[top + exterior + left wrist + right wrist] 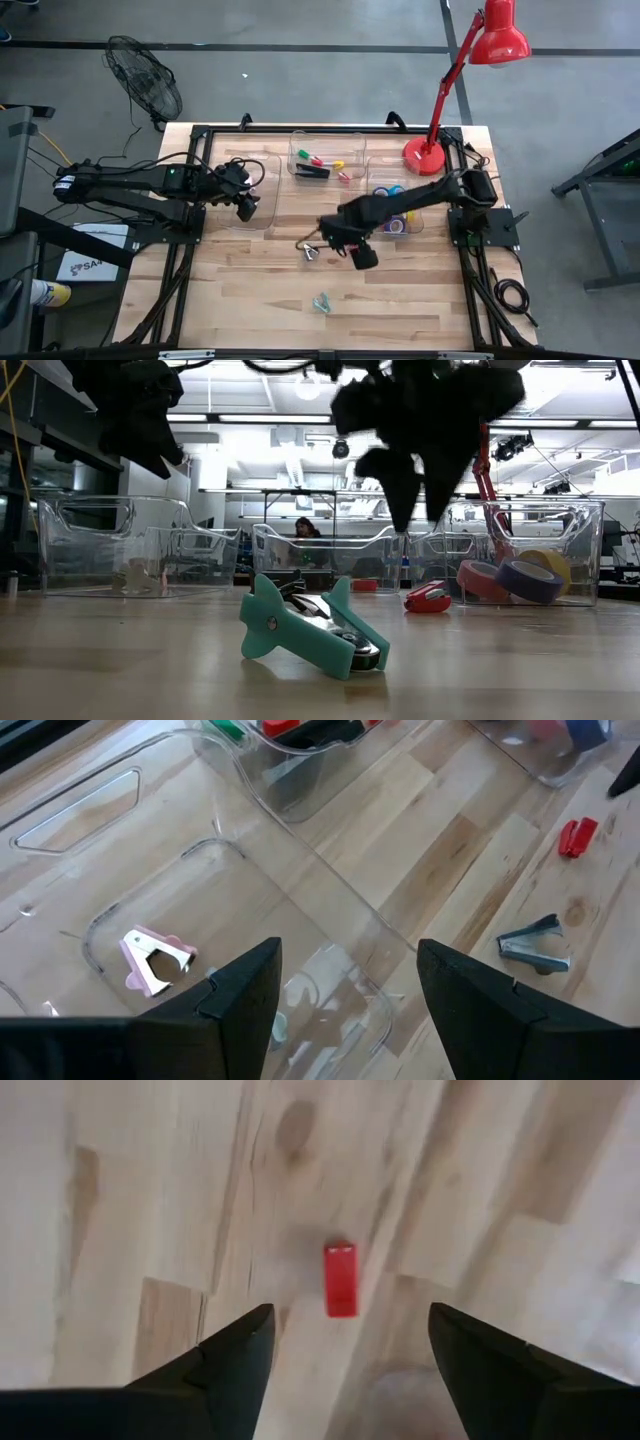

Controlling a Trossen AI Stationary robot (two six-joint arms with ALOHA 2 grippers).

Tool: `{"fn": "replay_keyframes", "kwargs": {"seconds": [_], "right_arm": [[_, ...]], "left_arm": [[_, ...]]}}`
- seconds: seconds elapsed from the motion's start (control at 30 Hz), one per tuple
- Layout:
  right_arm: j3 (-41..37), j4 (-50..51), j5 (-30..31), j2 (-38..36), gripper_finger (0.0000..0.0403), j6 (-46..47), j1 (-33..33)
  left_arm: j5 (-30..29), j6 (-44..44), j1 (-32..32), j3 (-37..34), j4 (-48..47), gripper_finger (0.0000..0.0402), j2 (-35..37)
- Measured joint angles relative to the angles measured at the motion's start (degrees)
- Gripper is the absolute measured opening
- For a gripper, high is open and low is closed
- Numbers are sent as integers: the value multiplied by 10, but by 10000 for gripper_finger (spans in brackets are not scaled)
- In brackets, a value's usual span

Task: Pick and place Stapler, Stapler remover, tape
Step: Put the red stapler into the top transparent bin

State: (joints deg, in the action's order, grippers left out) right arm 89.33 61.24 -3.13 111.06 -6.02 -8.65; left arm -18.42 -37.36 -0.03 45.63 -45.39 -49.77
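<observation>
- Right hand (348, 1342) spread wide, empty, above a red stapler (340, 1279) on the table (400, 290).
- Left hand (348, 982) wide, empty, over a clear bin (150, 850) holding a pink remover (155, 959).

table (250, 290): wood | bins (327, 155) | teal remover (321, 302) | lamp (425, 157)

3 clear bins (327, 150) stood in a row beyond the right gripper (345, 247). 3 staple removers showed: 1 pink (152, 958) in the bin under the left gripper (345, 985), 1 grey (307, 250) beside the right gripper, 1 teal (308, 628) nearer the table's front. 1 small red piece (340, 1279) lay between the right gripper's spread fingers.
</observation>
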Motion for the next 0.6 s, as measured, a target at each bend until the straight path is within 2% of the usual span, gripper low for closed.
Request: {"fn": "replay_keyframes", "kwargs": {"seconds": [0.33,0.47,0.6], "right_arm": [[-99,-92,40,0,235,10,-38],[-118,-119,70,0,227,12,-39],[-128,-141,72,0,219,10,-36]], "left_arm": [[3,0,0,0,0,230,0],[4,0,0,0,0,230,0],[4,0,0,0,0,230,0]]}}
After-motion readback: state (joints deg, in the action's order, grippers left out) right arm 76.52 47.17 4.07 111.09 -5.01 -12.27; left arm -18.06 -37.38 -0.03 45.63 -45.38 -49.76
